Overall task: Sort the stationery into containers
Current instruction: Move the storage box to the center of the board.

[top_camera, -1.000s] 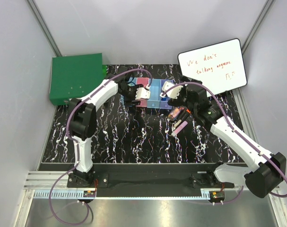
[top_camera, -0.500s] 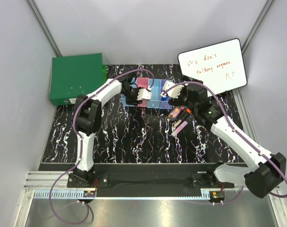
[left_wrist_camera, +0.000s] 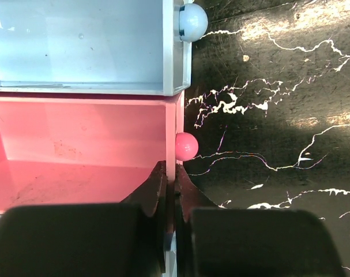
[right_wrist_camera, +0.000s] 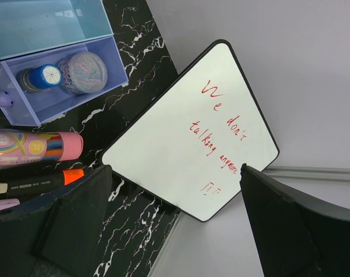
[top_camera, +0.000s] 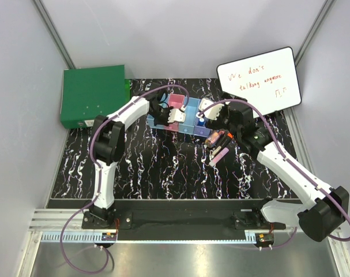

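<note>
On the counter, a pink-capped tube and an orange marker lie by the right tool, its jaws spread wide. Beyond, the left tool pinches the wall of the pink bin; the purple bin holds a disc.

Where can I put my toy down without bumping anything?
Best spot: the bare black mat between the left arm and right arm, on the near side of the bins. Crowded by the bins: the left claw, right claw, markers and whiteboard bunch together.
</note>
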